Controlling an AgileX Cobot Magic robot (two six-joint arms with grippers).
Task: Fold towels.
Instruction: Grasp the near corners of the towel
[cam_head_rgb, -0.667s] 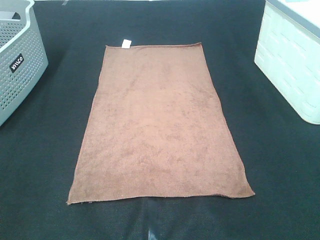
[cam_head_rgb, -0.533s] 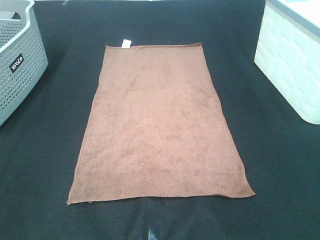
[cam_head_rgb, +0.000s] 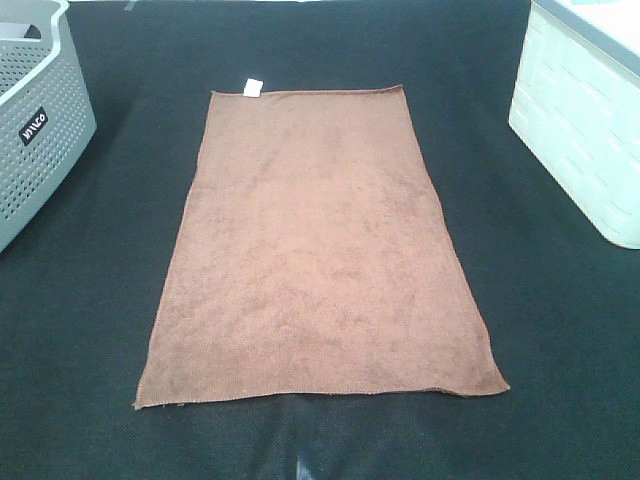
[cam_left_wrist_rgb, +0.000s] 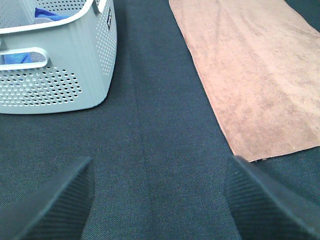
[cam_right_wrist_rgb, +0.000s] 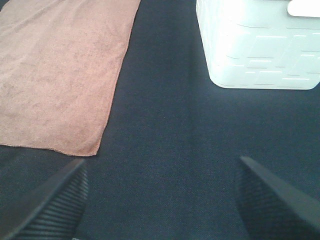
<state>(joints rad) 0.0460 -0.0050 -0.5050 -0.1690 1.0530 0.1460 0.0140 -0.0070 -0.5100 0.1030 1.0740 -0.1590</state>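
While the brown towel (cam_head_rgb: 320, 250) is lying spread flat on the dark table (cam_head_rgb: 80, 330), between grey basket (cam_head_rgb: 55, 170) and white bin (cam_head_rgb: 580, 130), its white tag (cam_head_rgb: 252, 87) is being shown at a far corner. The basket's black label (cam_head_rgb: 33, 127) is being read uncertainly, perhaps "WILCO". Left gripper (cam_left_wrist_rgb: 160, 200) and right gripper (cam_right_wrist_rgb: 162, 205) are being held wide apart, gripping nothing.

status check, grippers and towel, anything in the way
Left gripper open, empty. Right gripper open, empty. Towel flat, unfolded, untouched. Nothing on it; grey basket and white bin stand apart at the sides.
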